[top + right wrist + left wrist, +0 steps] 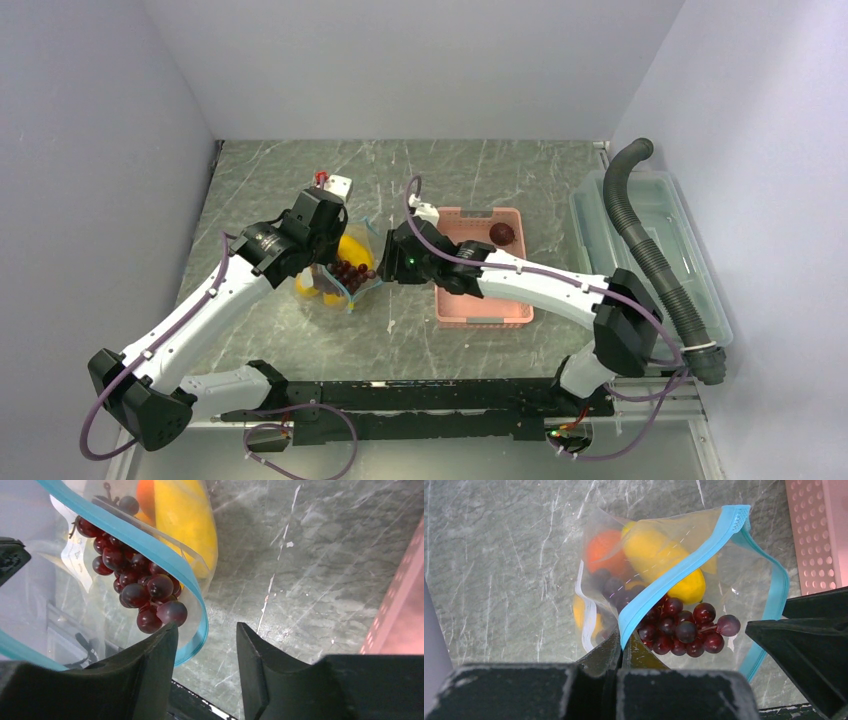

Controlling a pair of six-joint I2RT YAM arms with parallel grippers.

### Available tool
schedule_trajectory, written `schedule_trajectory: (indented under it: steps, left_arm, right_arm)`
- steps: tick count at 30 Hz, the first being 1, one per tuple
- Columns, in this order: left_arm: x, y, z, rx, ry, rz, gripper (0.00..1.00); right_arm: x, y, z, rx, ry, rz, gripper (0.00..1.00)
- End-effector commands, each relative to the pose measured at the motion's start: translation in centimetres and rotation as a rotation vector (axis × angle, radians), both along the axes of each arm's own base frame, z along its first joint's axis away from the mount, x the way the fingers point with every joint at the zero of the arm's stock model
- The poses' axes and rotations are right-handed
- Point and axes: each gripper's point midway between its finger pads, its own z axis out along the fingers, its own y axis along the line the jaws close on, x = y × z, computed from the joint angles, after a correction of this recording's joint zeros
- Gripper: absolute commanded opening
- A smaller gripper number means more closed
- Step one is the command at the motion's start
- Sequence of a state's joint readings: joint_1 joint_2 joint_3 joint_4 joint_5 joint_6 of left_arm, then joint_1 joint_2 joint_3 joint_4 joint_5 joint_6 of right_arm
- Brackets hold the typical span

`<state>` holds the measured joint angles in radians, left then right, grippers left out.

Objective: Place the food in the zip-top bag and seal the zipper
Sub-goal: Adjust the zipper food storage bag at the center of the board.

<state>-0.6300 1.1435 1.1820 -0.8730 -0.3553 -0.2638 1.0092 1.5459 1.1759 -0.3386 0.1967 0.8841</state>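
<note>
The clear zip-top bag (596,532) lies on the grey table, its mouth open. My left gripper (626,641) is shut on the teal-blue zipper (674,572) strip at the near lip. An orange fruit (602,551) and yellow pieces (655,555) lie inside the bag. The dark purple-red grapes (684,627) lie in the open mouth between the two teal lips. My right gripper (206,635) is open and empty. Its left finger sits beside the grapes (142,590) and the far zipper lip (192,587). In the top view the bag (340,278) sits between both grippers.
A pink perforated basket (470,315) stands right of the bag and holds one dark round fruit (503,234). A rigid clear bin (690,250) with a grey ribbed hose (640,235) over it sits at the far right. Grey walls surround the table.
</note>
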Motion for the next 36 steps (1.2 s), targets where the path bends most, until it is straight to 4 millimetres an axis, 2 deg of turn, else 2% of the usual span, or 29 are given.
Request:
schedule_trajectory:
  steps: [1,5,7,10,11,21,25,32,34,36]
  left_arm:
    - [0.5,-0.4,0.4,-0.012,-0.023,-0.007,0.0]
    - [0.5,-0.4,0.5,-0.015,-0.026,-0.009,0.0]
    - [0.4,-0.4,0.5,-0.014,-0.026,-0.007,0.0]
    - [0.5,-0.4,0.6,-0.015,-0.028,-0.006,0.0]
    - [0.5,-0.3,0.5,-0.013,-0.028,-0.006,0.0]
    - [0.4,-0.4,0.8,-0.023,-0.021,0.011,0.0]
    - [0.3,0.5,2.1,-0.006,-0.043,0.045,0.0]
    - [-1.2,1.6,5.2,-0.043,-0.068,0.069,0.0]
    - [-1.6,1.3,6.0,-0.079,-0.072,0.057,0.02]
    - [-1.9,0.7,6.1,-0.108,-0.063,0.037,0.03]
  right_arm:
    - [0.4,1.5,0.3,0.068,0.008,-0.001,0.46]
    - [1.0,1.4,0.4,0.062,-0.007,-0.03,0.37]
    - [1.2,1.2,0.8,0.063,-0.02,-0.042,0.27]
    - [1.6,0.9,1.8,0.073,-0.046,-0.06,0.03]
    - [1.7,0.8,2.3,0.08,-0.056,-0.064,0.0]
    - [1.7,0.7,8.6,0.16,-0.171,-0.017,0.0]
    - [1.3,0.4,10.9,0.182,-0.207,0.01,0.0]
    - [0.4,-0.7,14.9,0.225,-0.266,0.045,0.0]
    - [0.1,-1.0,15.7,0.242,-0.277,0.047,0.0]
    - [0.0,-1.2,15.4,0.246,-0.277,0.047,0.0]
